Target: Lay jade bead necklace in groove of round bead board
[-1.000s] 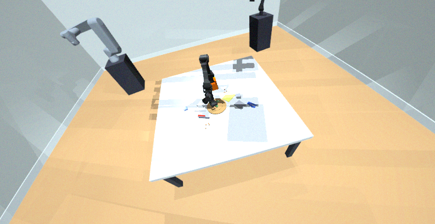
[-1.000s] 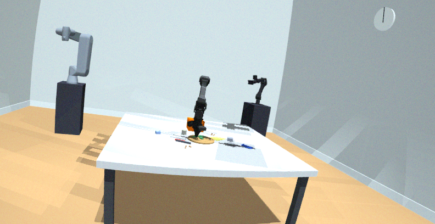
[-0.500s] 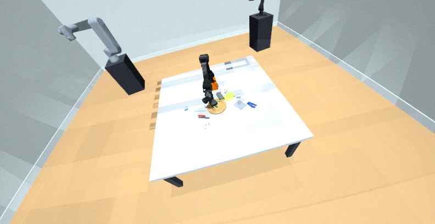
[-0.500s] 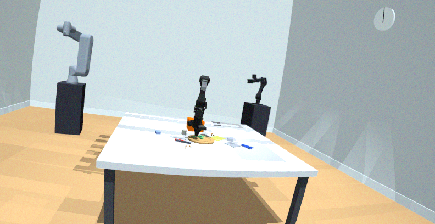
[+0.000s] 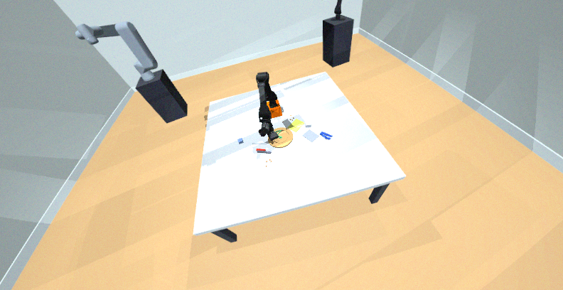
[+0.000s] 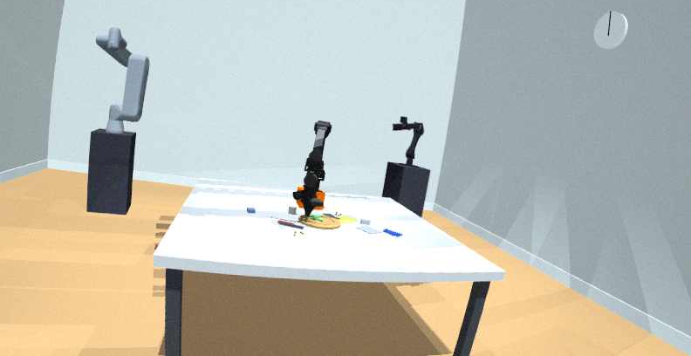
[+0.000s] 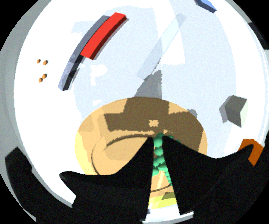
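The round bead board (image 5: pixel 286 141) (image 6: pixel 328 224) (image 7: pixel 91 132) lies flat on the table, tan with a curved groove. The jade bead necklace (image 6: pixel 317 217) (image 7: pixel 158 162) is a green bunched strand over the board. In the wrist view its beads run from the fingertips down between the two fingers. My gripper (image 5: pixel 274 137) (image 6: pixel 308 215) (image 7: pixel 157 139) is low over the board's edge, shut on the necklace. Black fingers hide part of the beads and groove. I cannot tell whether any beads sit in the groove.
A red bar (image 5: pixel 260 150) (image 7: pixel 105 35) lies beside a dark one near the board. A small blue block (image 5: pixel 240 141) (image 6: pixel 250 209), a grey cube (image 6: pixel 292 210) (image 7: pixel 236 111), a yellow sheet (image 5: pixel 296 125) (image 6: pixel 346 219), a blue clip-like object (image 5: pixel 325 135) (image 6: pixel 393 232) and tiny orange pieces (image 7: pixel 42 78) lie around.
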`<state>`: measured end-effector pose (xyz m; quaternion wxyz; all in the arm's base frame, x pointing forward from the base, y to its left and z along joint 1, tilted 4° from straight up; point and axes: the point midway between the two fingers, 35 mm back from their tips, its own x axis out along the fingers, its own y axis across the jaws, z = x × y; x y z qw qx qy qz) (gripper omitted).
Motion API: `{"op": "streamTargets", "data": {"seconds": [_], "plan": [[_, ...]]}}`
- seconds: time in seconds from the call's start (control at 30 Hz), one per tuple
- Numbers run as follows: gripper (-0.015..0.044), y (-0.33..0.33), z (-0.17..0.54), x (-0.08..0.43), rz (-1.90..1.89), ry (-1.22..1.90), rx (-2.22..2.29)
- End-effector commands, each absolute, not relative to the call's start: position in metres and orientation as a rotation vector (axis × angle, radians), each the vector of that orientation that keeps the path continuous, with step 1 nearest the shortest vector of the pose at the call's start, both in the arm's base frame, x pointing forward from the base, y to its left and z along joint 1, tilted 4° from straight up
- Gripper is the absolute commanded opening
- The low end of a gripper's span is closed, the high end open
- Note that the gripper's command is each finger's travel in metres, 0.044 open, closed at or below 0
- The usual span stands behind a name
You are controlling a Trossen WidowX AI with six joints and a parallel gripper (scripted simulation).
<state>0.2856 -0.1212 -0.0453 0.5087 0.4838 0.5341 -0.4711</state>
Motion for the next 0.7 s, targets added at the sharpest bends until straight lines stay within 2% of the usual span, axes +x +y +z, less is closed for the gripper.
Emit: {"op": "streamTargets", "data": {"seconds": [0.0,0.4,0.67], "plan": [[0.0,-0.1227,-0.0477,0.286,-1.137,1.296,1.156],[0.0,-0.1224,-0.0555,0.2858,-1.137,1.296,1.156],[0.021,-0.1226,-0.0522,0.2879,-1.133,1.286,1.164]]}}
